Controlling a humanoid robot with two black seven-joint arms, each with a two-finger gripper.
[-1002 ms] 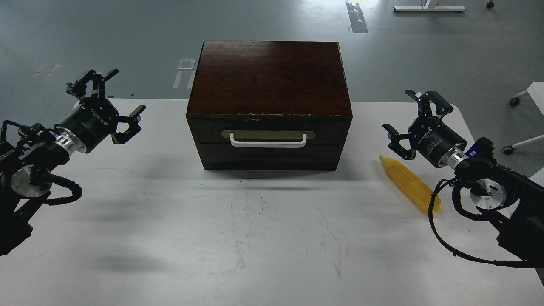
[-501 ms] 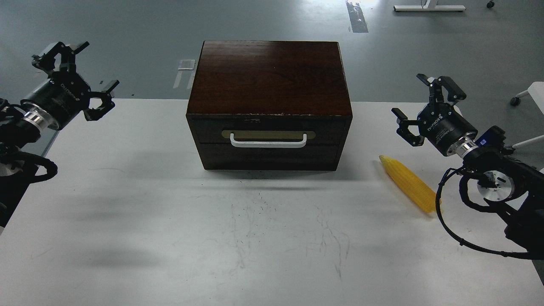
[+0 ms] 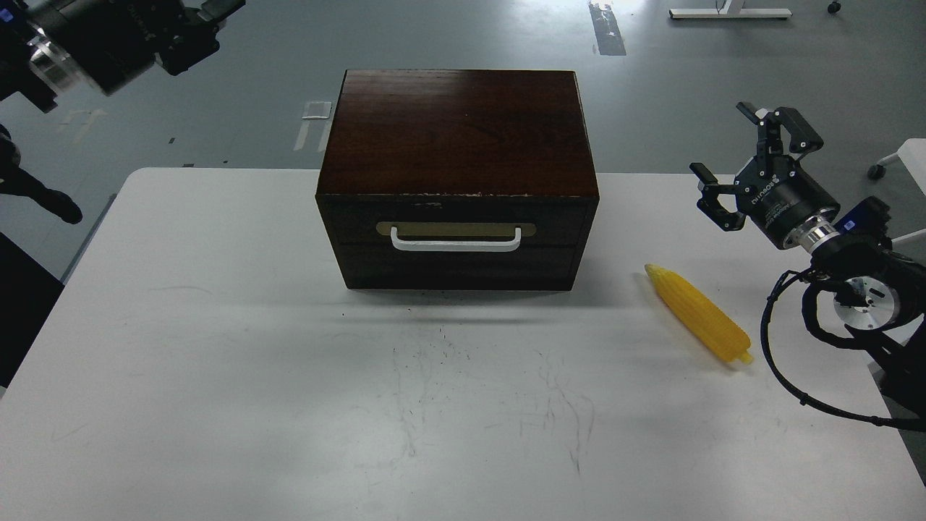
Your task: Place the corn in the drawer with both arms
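The yellow corn (image 3: 698,315) lies on the white table (image 3: 217,362), to the right of the dark wooden box (image 3: 459,130), its pointed end towards the box. The drawer (image 3: 456,215) is shut flush in the box front, with its white bar handle (image 3: 456,240) facing me. My right gripper (image 3: 752,155) is open and empty, held in the air above and to the right of the corn. My left gripper (image 3: 206,29) is high at the top left, beyond the table's far left corner, blurred and partly cut off by the frame edge; its fingers look spread and empty.
A plain dark panel (image 3: 456,266) without a handle sits below the drawer. My right arm's loose black cable (image 3: 778,376) hangs over the table's right edge near the corn's blunt end. A white wheeled chair base (image 3: 897,163) stands on the floor at right.
My left arm has swung up and away to the top left, off the table area. My right gripper has risen and drawn back to the right, away from the corn. Corn and drawer have not moved.
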